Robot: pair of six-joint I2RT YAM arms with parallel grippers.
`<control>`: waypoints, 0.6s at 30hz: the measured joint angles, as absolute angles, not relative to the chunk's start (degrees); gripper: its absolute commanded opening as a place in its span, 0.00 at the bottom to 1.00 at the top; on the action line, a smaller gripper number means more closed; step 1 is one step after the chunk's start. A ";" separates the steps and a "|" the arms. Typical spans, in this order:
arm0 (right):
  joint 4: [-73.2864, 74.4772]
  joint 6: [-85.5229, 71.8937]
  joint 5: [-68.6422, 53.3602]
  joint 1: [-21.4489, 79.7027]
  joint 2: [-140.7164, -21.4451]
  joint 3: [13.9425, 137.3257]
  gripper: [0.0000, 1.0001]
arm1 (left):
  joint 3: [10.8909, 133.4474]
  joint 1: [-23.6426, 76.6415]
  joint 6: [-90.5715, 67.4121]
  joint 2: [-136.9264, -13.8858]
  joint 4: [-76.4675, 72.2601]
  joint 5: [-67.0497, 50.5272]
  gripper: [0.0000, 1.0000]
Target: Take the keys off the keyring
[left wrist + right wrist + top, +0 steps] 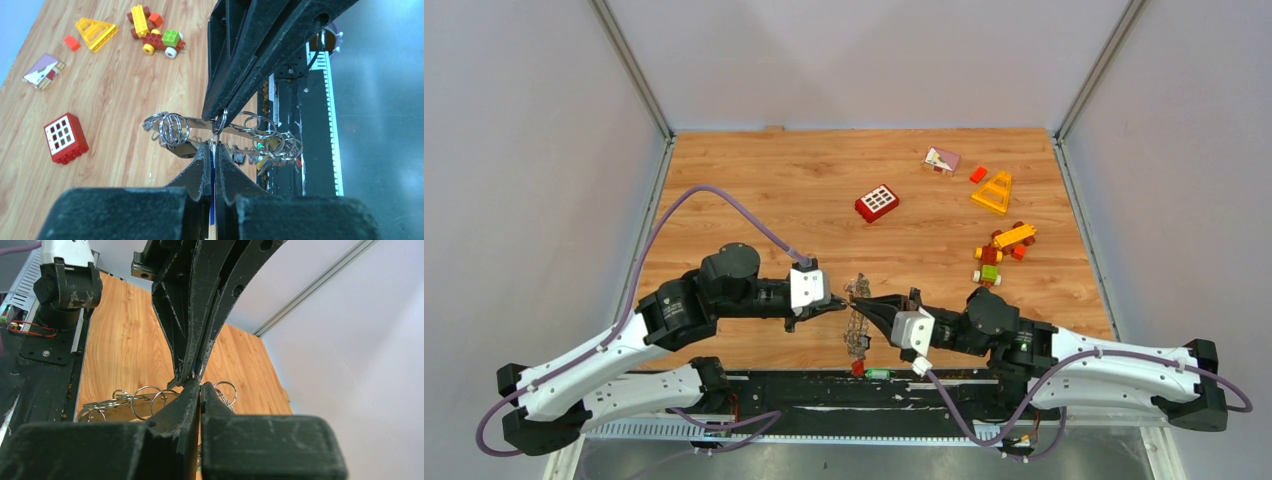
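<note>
The keyring (857, 322) hangs edge-on above the table's near edge, between my two grippers. In the left wrist view it is a flat grey metal band (197, 122) strung with several small split rings, and keys (280, 150) bunch at its right end. My left gripper (212, 146) is shut on a blue-headed key, with blue showing between its fingers. My right gripper (219, 116) reaches in from the right and is shut on a small split ring of the keyring. In the right wrist view my right gripper (199, 385) meets my left gripper (193, 373) tip to tip over the band (125, 410).
A red brick with a white grid (877, 203) lies mid-table. At the back right are a yellow triangle piece (993, 192), a small orange brick (978, 174) and a pink tile (941, 160). A toy brick car (999, 255) sits to the right. The black base rail (824, 390) runs under the keyring.
</note>
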State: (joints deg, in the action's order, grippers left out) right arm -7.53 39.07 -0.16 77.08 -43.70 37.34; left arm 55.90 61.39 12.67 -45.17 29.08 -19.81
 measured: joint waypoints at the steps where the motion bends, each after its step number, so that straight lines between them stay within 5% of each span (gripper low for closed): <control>1: -7.57 38.89 -0.36 77.10 -43.24 37.34 0.00 | 55.90 61.41 12.69 -45.19 28.62 -20.27 0.00; 18: -17.23 32.71 -2.31 77.19 -40.12 32.82 0.00 | 57.10 61.41 12.23 -45.82 27.46 -25.45 0.00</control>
